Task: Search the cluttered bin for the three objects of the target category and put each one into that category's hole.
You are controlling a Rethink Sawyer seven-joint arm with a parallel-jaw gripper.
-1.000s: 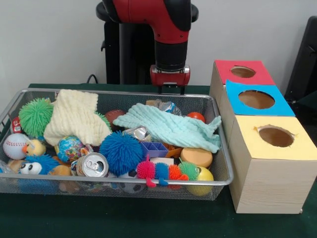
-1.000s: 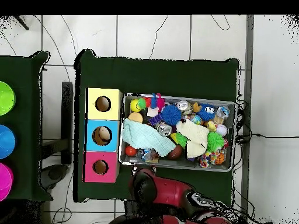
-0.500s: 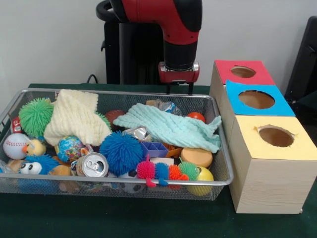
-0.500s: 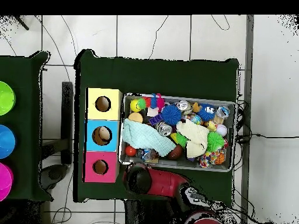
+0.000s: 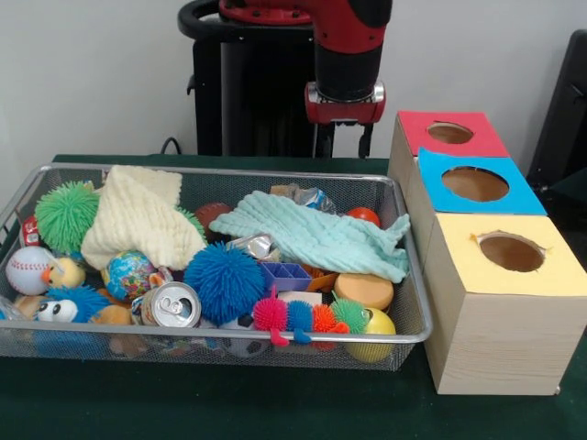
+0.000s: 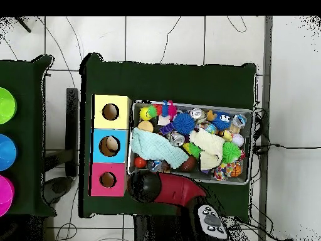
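A wire bin (image 5: 183, 340) holds a jumble of toys: a teal cloth (image 5: 316, 236), a cream cloth (image 5: 138, 215), a blue spiky ball (image 5: 223, 280), a green spiky ball (image 5: 66, 214), a soda can (image 5: 171, 305), a baseball (image 5: 27, 269) and a red ball (image 5: 364, 215). To the bin's right stand three boxes with holes, topped red (image 5: 417, 131), blue (image 5: 525, 197) and yellow (image 5: 555, 273). My gripper (image 5: 344, 143) hangs open and empty above the bin's far right corner, beside the red box. In the overhead view the arm (image 6: 145, 186) covers the gap between the bin (image 6: 188, 104) and the red box (image 6: 97, 179).
A multicoloured caterpillar toy (image 5: 298, 316), a yellow ball (image 5: 374, 325), an orange disc (image 5: 364, 290) and a globe ball (image 5: 130, 273) lie near the bin's front. Something tan shows inside the blue box's hole (image 6: 111, 145). Coloured bowls (image 6: 5, 152) sit on a separate table.
The arm has swung right and risen a little in the front view, from behind the bin's right part toward the red box. Nothing in the bin has moved.
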